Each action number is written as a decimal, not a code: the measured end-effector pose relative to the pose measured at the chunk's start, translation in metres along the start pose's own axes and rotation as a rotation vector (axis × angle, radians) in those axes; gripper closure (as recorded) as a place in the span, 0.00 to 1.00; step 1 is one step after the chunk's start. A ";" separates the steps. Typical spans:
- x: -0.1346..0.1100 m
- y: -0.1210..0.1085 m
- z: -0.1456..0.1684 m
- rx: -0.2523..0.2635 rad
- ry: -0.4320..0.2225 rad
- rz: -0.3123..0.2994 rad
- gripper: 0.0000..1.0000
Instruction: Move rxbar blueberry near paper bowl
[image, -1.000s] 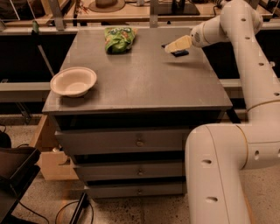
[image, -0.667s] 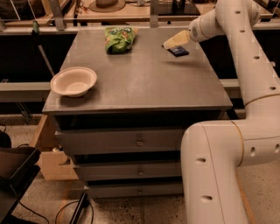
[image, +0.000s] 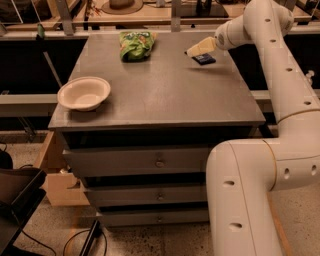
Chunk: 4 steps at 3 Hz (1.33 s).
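Note:
The rxbar blueberry is a small dark navy wrapper lying flat near the far right of the grey table top. My gripper hovers right over the bar's far left side, its pale fingers pointing left. The paper bowl is round and off-white, at the table's front left edge, far from the bar and the gripper.
A green chip bag lies at the back middle of the table. The table is a drawer cabinet. My white arm rises along the right side. A shelf with a hat runs behind.
The gripper has moved slightly back and left over the table, staying above the bar. The bar, bowl and chip bag have not moved.

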<state>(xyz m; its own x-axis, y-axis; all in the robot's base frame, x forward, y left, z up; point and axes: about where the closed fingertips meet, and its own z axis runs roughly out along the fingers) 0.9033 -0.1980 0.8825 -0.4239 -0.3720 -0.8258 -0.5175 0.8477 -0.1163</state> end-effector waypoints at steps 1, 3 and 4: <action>0.002 -0.002 0.012 -0.011 -0.045 0.045 0.00; 0.016 -0.002 0.042 -0.016 -0.067 0.109 0.00; 0.025 -0.003 0.050 -0.003 -0.046 0.109 0.00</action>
<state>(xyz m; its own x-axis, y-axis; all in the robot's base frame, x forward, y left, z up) 0.9316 -0.1912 0.8352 -0.4430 -0.2599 -0.8580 -0.4727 0.8809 -0.0228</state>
